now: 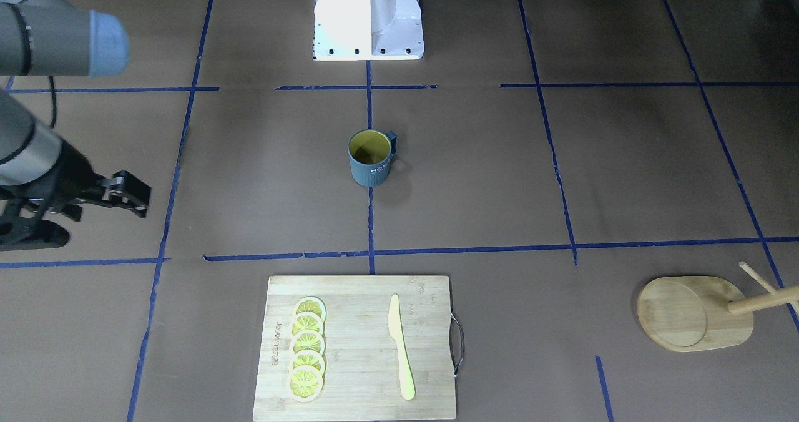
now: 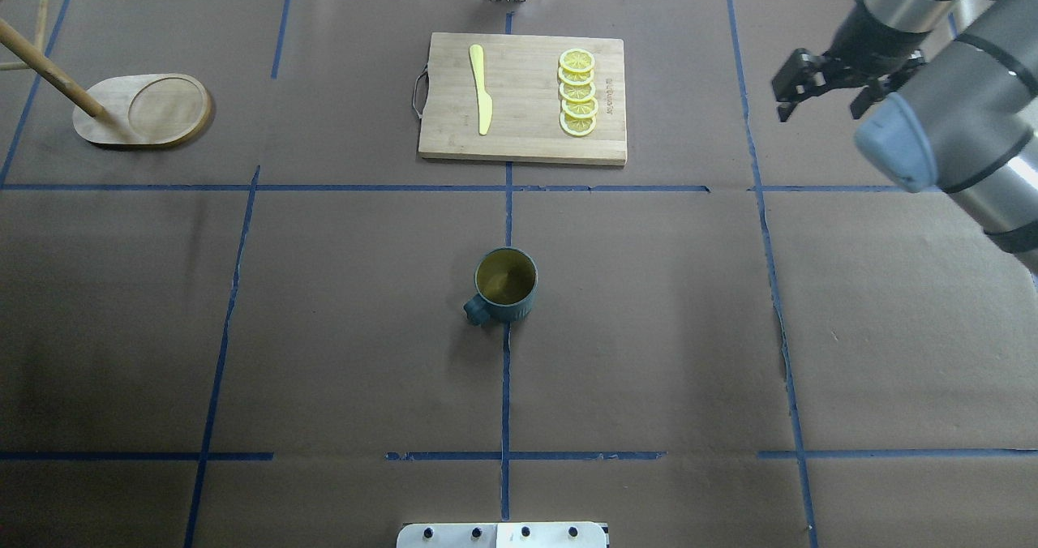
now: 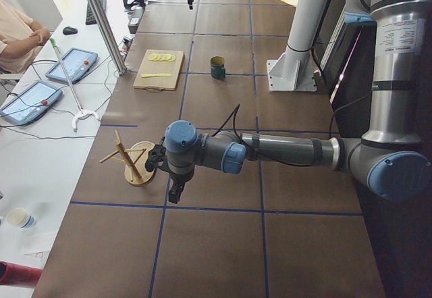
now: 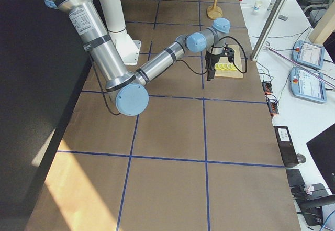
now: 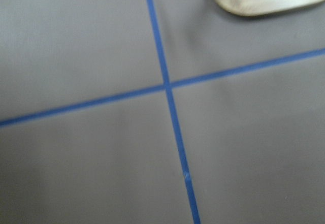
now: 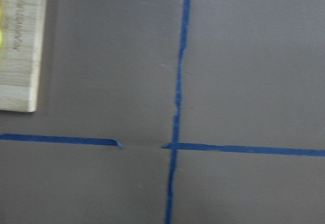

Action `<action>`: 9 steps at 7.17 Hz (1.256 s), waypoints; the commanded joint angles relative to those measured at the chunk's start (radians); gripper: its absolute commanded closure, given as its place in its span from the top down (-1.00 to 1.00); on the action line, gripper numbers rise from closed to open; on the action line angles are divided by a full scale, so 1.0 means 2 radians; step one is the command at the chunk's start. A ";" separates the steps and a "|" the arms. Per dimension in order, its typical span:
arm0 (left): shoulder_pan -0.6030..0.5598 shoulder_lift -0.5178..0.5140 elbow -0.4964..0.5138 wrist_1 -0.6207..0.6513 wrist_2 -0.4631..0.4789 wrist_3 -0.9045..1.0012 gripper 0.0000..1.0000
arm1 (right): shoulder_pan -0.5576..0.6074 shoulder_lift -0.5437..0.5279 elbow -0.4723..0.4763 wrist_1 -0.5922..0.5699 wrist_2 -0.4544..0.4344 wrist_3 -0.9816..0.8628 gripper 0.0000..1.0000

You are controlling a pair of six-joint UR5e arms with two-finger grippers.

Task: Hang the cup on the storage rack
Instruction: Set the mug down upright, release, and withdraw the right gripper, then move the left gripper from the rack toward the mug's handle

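The cup (image 2: 504,284), dark blue-grey with a yellow inside, stands upright at the table's middle, handle toward the robot's left; it also shows in the front view (image 1: 371,160). The storage rack (image 2: 142,110) stands at the far left, its post leaning out of frame; it also shows in the front view (image 1: 693,313). My right gripper (image 2: 819,104) hangs open and empty above the far right, beside the cutting board. My left gripper (image 3: 174,193) shows only in the left side view, next to the rack (image 3: 138,169); it is open.
A rectangular wooden cutting board (image 2: 523,98) with a yellow knife (image 2: 482,90) and several lemon slices (image 2: 577,92) lies at the far middle. The robot base (image 1: 368,16) is at the near edge. Blue tape lines cross the brown table.
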 commanded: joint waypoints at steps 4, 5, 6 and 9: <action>0.095 -0.014 -0.004 -0.187 -0.017 -0.051 1.00 | 0.155 -0.295 0.078 0.046 0.005 -0.265 1.00; 0.137 -0.018 -0.005 -0.240 -0.019 -0.080 1.00 | 0.161 -0.332 0.073 0.088 0.001 -0.264 1.00; 0.193 -0.039 0.002 -0.318 -0.017 -0.135 0.99 | 0.171 -0.344 0.069 0.098 0.003 -0.260 1.00; 0.360 -0.095 -0.005 -0.461 0.162 -0.223 0.99 | 0.172 -0.345 0.069 0.098 0.007 -0.259 1.00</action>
